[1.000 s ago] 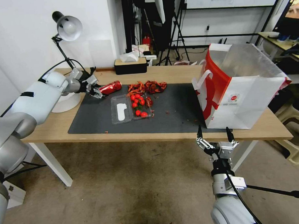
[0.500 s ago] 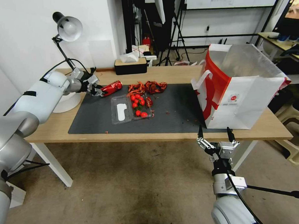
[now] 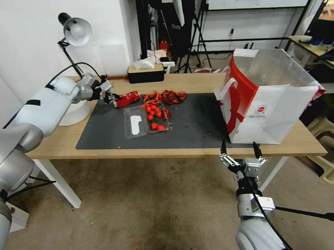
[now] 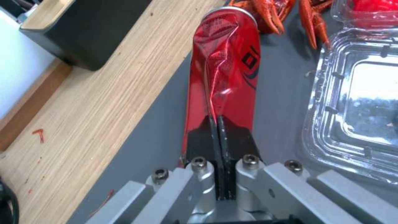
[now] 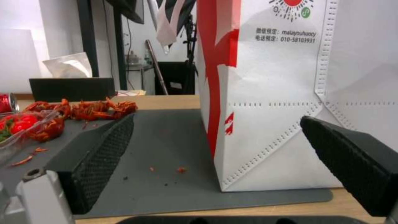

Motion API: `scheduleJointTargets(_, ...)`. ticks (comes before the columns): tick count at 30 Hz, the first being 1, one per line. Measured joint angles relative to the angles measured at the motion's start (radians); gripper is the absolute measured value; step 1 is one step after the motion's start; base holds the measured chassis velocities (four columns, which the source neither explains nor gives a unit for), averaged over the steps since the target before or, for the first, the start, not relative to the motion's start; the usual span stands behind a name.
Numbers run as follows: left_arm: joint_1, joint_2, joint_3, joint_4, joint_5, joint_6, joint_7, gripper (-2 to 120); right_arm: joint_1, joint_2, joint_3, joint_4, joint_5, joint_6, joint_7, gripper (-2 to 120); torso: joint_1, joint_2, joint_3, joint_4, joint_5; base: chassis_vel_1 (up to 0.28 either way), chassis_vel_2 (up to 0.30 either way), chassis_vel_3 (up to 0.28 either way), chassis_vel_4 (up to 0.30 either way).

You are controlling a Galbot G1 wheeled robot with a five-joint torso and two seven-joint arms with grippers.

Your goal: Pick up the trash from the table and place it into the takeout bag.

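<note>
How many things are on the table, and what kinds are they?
Can: 1, crushed, pinched by the left gripper
Clamshell box of tomatoes: 1
Crayfish shell pile: 1
Takeout bag: 1
Lamp: 1
Tissue box: 1
Total: 6
The right gripper waits open, in front of the table's near edge.

left gripper point(image 3: 112, 98) | closed on the can's end | can still on the mat point(image 3: 196, 120)
</note>
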Motion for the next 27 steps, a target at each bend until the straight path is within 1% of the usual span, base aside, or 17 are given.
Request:
scheduleJointTargets(7, 0.002, 0.002, -0.002, 0.000, 0.002, -0.011, 0.002, 0, 0.003, 0.001, -0.002, -0.001, -0.001, 0.000, 0.000, 100, 0.000, 0.000, 0.000, -0.0001, -0.0001, 0.000, 0.000, 0.000, 0.000)
scheduleJointTargets(12, 0.004, 0.002, -0.019, -0.003, -0.007, -0.025, 0.003, 0, 0.002, 0.001, -0.003, -0.001, -0.002, -0.001, 0.000, 100, 0.000, 0.000, 0.000, -0.0001, -0.0007, 0.000, 0.000, 0.000, 0.000)
scheduleJointTargets(14, 0.004, 0.003, -0.028, -0.012, -0.021, -0.031, 0.003, 0, 0.001, 0.001, -0.003, -0.001, -0.003, -0.001, 0.000, 100, 0.000, 0.000, 0.000, -0.0001, -0.0001, 0.000, 0.000, 0.000, 0.000)
scheduleJointTargets(17, 0.004, 0.004, -0.031, -0.016, -0.026, -0.035, 0.004, 0, 0.001, 0.001, -0.003, -0.001, -0.004, -0.001, 0.000, 100, 0.000, 0.000, 0.000, -0.0003, -0.0002, 0.000, 0.000, 0.000, 0.000)
scheduleJointTargets(23, -0.001, 0.005, -0.041, -0.027, -0.047, -0.043, 0.008, 0, -0.001, -0.001, -0.004, -0.001, -0.005, -0.001, 0.000, 100, 0.000, 0.000, 0.000, 0.0001, -0.0002, 0.000, 0.000, 0.000, 0.000)
scheduleJointTargets(27, -0.015, -0.003, -0.063, -0.055, -0.085, -0.051, 0.008, 0, -0.003, -0.002, -0.004, -0.001, -0.005, -0.001, 0.000, 100, 0.000, 0.000, 0.000, 0.0002, -0.0002, 0.000, 0.000, 0.000, 0.000)
